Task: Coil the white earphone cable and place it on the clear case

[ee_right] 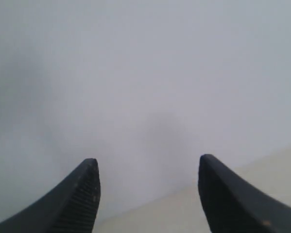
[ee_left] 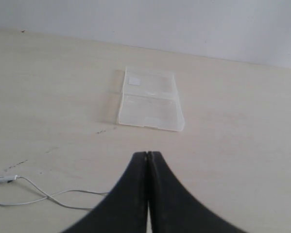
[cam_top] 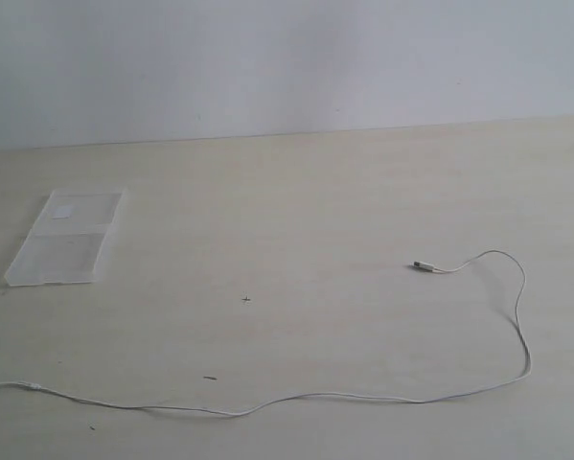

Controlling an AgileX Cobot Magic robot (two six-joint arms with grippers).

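Location: white earphone cable (cam_top: 363,398) sprawls uncoiled along table (cam_top: 315,192), well apart from clear case (cam_top: 66,240) | Handling: judged light, limp, slippery; pinch near plug (cam_top: 422,265) | left gripper (ee_left: 147,155) closed, empty | right gripper (ee_right: 148,161) spread, empty

The clear case (ee_left: 150,99) lies flat, a whitish label at its far end, straight ahead of the left gripper (ee_left: 148,154) and apart from it. The white earphone cable (cam_top: 363,397) lies uncoiled in a long, loose line, one stretch passing near that gripper.
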